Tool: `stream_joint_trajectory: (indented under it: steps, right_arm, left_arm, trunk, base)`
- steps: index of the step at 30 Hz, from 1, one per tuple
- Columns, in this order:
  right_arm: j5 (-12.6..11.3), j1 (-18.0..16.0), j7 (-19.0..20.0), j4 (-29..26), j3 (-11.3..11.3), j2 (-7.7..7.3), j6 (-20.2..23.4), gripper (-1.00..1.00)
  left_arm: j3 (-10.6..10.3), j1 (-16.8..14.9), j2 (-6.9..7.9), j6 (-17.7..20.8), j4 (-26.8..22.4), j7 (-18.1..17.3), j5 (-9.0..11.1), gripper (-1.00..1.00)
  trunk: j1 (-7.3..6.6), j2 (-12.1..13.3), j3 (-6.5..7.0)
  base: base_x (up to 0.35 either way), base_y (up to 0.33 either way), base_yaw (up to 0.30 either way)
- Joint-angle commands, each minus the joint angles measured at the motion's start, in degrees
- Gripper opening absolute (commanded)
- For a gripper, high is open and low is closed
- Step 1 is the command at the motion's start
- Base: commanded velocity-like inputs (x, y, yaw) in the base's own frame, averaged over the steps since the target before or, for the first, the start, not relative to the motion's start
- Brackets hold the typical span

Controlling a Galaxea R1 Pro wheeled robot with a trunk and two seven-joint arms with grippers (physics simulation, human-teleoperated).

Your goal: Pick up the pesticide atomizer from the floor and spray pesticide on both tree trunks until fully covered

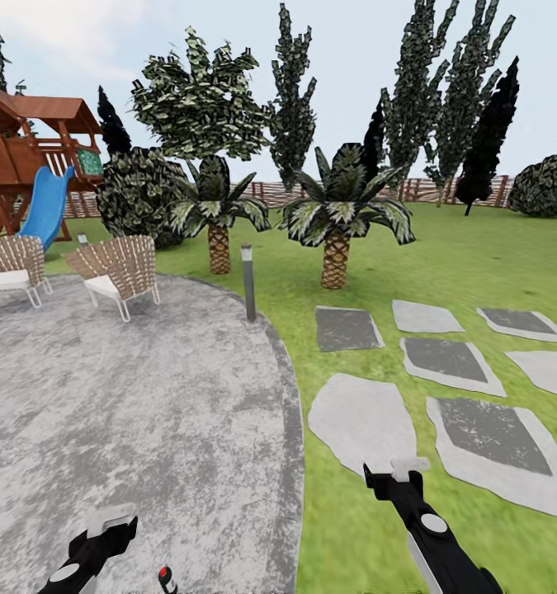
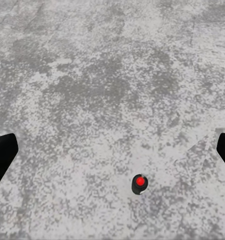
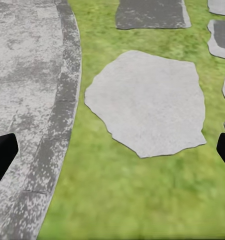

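Mottled grey stone paving (image 1: 129, 396) with a curved darker edge fills the near left of the garden, and on it, at the very near edge of the head view, stands the tiny near-black pesticide atomizer with a red top (image 1: 167, 579). The black left gripper (image 1: 113, 521) hangs just to the left of the bottle, apart from it; in the left wrist view the atomizer (image 2: 138, 184) sits upright on the paving between the two dark fingertips (image 2: 2, 155), which stand wide apart with nothing held. The black right gripper (image 1: 398, 472) hovers over green grass lawn (image 1: 352, 528) at the near right, close to a pale irregular stepping stone (image 1: 362, 421); its wrist view shows that stone (image 3: 145, 102) with the fingers spread wide and empty.

Farther off on the paving stand two woven wicker chairs with white cushions (image 1: 117, 272), and a slim dark post lamp (image 1: 247, 282) rises at the paving's far edge. Beyond it on the grass are two short palms with scaly brown trunks (image 1: 336, 257). A wooden play set with a blue slide (image 1: 43, 206) stands far left. Tall trees with patchy dark green leaves (image 1: 431, 91) rise at the far side before a brown slatted wooden fence (image 1: 427, 190).
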Motion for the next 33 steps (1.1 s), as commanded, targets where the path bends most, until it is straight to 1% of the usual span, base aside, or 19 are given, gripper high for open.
stream_joint_trajectory:
  steps: [1, 11, 33]
  right_arm:
    - [0.05, -0.03, -0.02, -0.02, 0.01, -0.01, -0.05, 1.00]
    - [0.05, -0.03, -0.04, -0.16, 0.01, 0.02, -0.05, 1.00]
    - [0.05, -0.03, -0.04, -0.34, 0.01, -0.03, 0.04, 1.00]
  left_arm:
    - [-0.05, -0.03, 0.00, -0.16, 0.03, 0.00, 0.45, 1.00]
    - [0.10, -0.03, 0.00, -0.16, 0.03, 0.01, 0.45, 1.00]
    - [0.23, -0.03, 0.10, -0.16, 0.03, -0.08, 0.45, 1.00]
  trunk:
    - [0.22, -0.44, -0.33]
    - [2.42, -4.45, -2.90]
    - [7.25, -13.28, -6.92]
  base:
    - [0.000, 0.000, -0.088]
    - [0.000, 0.000, -0.069]
    - [0.000, 0.000, -0.002]
